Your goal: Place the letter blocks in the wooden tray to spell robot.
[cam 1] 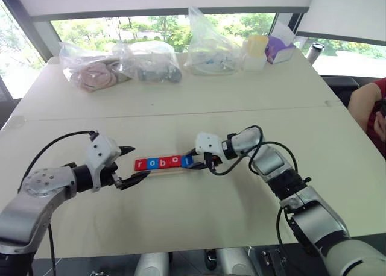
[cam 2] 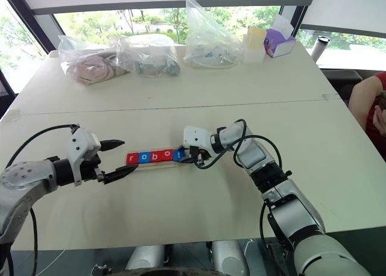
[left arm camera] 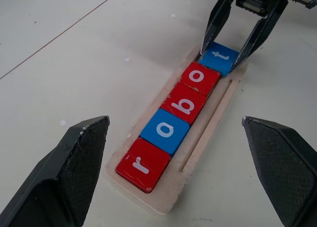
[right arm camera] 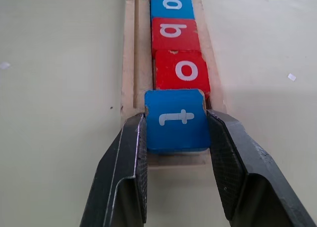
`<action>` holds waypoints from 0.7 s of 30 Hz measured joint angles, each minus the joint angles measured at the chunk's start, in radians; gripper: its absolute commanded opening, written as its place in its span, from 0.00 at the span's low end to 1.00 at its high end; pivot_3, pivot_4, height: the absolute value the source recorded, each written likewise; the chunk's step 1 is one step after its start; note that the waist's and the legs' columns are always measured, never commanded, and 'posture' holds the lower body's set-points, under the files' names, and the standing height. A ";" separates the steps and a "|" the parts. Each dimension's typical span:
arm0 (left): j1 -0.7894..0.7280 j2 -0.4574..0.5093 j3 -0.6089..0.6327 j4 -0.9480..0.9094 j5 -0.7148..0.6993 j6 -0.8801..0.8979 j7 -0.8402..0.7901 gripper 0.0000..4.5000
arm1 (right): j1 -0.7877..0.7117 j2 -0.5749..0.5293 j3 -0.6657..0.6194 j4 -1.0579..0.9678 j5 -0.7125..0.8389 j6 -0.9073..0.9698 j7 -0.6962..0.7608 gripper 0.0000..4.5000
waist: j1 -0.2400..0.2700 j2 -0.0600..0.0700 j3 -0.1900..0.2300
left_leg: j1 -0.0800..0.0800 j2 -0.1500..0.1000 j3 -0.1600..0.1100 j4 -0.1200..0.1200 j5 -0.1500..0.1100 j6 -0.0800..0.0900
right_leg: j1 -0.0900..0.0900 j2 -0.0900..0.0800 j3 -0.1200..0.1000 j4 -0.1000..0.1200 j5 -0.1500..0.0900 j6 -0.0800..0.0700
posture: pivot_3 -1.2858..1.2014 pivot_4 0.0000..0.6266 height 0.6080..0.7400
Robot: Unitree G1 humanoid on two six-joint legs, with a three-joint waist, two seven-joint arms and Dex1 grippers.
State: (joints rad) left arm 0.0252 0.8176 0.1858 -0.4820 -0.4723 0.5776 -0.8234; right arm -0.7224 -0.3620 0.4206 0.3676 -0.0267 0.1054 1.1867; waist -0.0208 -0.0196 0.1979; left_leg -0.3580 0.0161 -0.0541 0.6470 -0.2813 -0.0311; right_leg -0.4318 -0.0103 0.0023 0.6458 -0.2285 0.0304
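Pale wood tray (cam 1: 175,170) lies on the white table (cam 1: 181,107) between the two grippers, holding the five blocks in one row reading r, o, b, o, t: red r (left arm camera: 143,164), blue o (left arm camera: 165,130), red b (left arm camera: 186,103), red o (left arm camera: 199,78), blue t (right arm camera: 177,119). Right gripper (right arm camera: 177,152) is clamped on the t block at the tray's right end, one black finger on each side edge, the block touching the red o beside it. Left gripper (cam 1: 131,164) hangs just off the tray's left end, fingers wide apart and holding nothing.
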 measured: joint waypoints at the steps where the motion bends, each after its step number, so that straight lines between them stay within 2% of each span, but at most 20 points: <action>1: 0.000 -0.001 -0.003 0.001 0.003 -0.002 0.001 1.00 | -0.003 0.003 0.000 0.009 0.000 -0.004 -0.002 0.26 | 0.000 0.000 0.000 | 0.000 0.000 0.000 0.000 0.000 0.000 | 0.000 0.000 0.000 0.000 0.000 0.000 | 0.52 0.24 1.00; 12: 0.000 -0.012 -0.007 0.009 0.022 -0.019 0.011 1.00 | -0.015 0.016 -0.004 0.040 0.000 -0.009 -0.012 0.26 | -0.001 0.000 0.000 | 0.000 0.000 0.000 0.000 0.000 0.000 | 0.000 0.000 0.000 0.000 0.000 0.000 | 0.52 0.24 1.00; 14: 0.000 -0.015 -0.010 0.010 0.026 -0.019 0.012 1.00 | -0.015 0.017 -0.004 0.040 0.001 -0.008 -0.012 0.49 | -0.002 0.000 0.000 | 0.000 0.000 0.000 0.000 0.000 0.000 | 0.000 0.000 0.000 0.000 0.000 0.000 | 0.52 0.24 1.00; 19: -0.001 -0.015 -0.012 0.012 0.028 -0.021 0.015 1.00 | -0.015 0.031 -0.012 0.040 0.003 0.002 -0.035 0.99 | -0.001 0.000 0.000 | 0.000 0.000 0.000 0.000 0.000 0.000 | 0.000 0.000 0.000 0.000 0.000 0.000 | 0.52 0.24 1.00; 21: -0.002 -0.016 -0.012 0.013 0.028 -0.021 0.017 1.00 | -0.015 0.039 -0.023 0.040 0.009 0.026 -0.050 0.99 | 0.000 0.000 0.000 | 0.000 0.000 0.000 0.000 0.000 0.000 | 0.000 0.000 0.000 0.000 0.000 0.000 | 0.52 0.24 1.00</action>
State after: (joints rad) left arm 0.0235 0.8020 0.1736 -0.4694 -0.4440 0.5562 -0.8061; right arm -0.7371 -0.3233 0.3976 0.4076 -0.0179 0.1313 1.1363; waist -0.0209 -0.0196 0.1979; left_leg -0.3581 0.0162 -0.0542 0.6468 -0.2813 -0.0311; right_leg -0.4318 -0.0104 0.0023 0.6458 -0.2285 0.0304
